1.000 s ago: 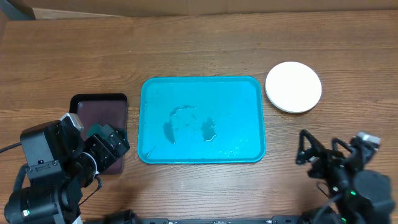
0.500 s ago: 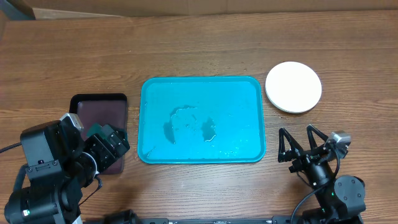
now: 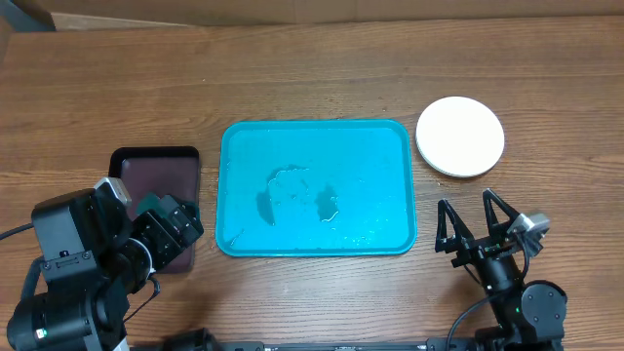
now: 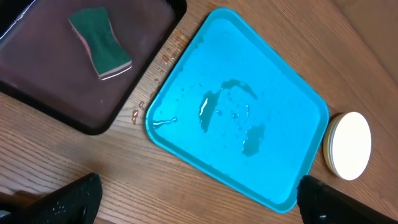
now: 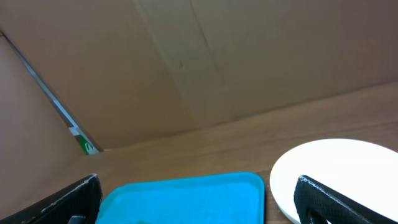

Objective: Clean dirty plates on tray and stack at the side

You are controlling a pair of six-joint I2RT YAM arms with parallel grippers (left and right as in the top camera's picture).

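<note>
**Plates stacked beside the wet tray**

The plates point(image 3: 460, 136) sat stacked on the surface point(image 3: 312, 68), just right of the tray point(image 3: 314, 187) and beyond the right tool point(image 3: 478, 222). Since half a second earlier that tool had barely shifted. It stood wide and empty; the left tool point(image 3: 175, 219), also wide, held nothing.

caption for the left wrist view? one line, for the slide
Left wrist view: wet, empty teal tray, plate stack beside its far corner, green sponge in the dark tray.

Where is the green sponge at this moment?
In the left wrist view the green sponge lies inside the dark tray, left of the teal tray.
</note>
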